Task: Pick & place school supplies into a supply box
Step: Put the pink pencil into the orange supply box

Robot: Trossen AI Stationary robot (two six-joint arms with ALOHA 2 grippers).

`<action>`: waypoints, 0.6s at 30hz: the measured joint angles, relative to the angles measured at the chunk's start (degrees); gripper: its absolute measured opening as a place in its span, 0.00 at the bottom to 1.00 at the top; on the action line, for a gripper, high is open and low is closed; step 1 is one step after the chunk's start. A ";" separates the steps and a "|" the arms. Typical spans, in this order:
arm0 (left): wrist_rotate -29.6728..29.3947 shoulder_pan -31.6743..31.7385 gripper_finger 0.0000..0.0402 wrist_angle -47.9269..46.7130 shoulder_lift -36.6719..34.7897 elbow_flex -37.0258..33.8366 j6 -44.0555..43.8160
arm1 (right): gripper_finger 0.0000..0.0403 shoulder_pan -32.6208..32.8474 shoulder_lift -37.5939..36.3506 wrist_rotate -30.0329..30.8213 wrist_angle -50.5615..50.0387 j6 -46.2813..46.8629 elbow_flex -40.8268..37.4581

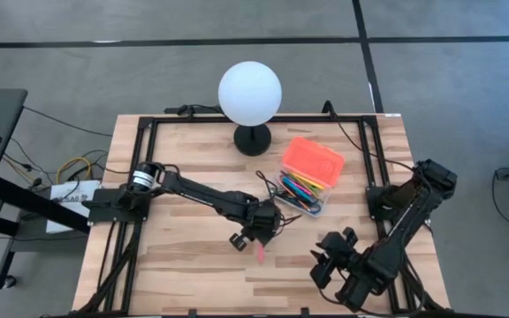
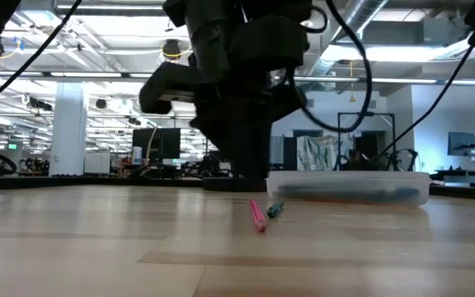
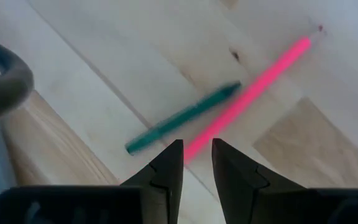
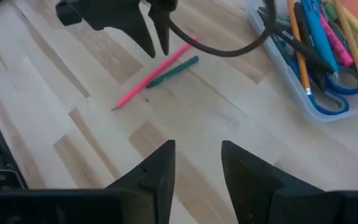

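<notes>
The pink pen [image 3: 247, 93] lies nearest, flat on the pale wood counter [image 1: 184, 265], its long axis slanting; the green pen [image 3: 182, 118] lies alongside it, their tips close. The left claw [image 3: 196, 163] hangs over the pink pen's end, fingers narrowly parted, gripping nothing. Beyond the pens sits the supply box [image 1: 312, 175], orange lid open, scissors [image 4: 331, 93] and markers inside. The right claw [image 4: 194, 165] waits released, nearer the counter's front edge. A white globe lamp [image 1: 250, 93] stands behind the box
</notes>
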 joint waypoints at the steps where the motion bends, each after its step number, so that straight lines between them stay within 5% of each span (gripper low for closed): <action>1: 0.02 0.12 0.20 1.16 0.14 0.00 0.79 | 0.30 0.17 0.00 -0.02 0.08 0.35 0.00; 18: 2.03 0.21 0.20 3.50 2.17 0.03 13.41 | 0.30 2.05 0.00 -0.48 0.99 5.45 0.01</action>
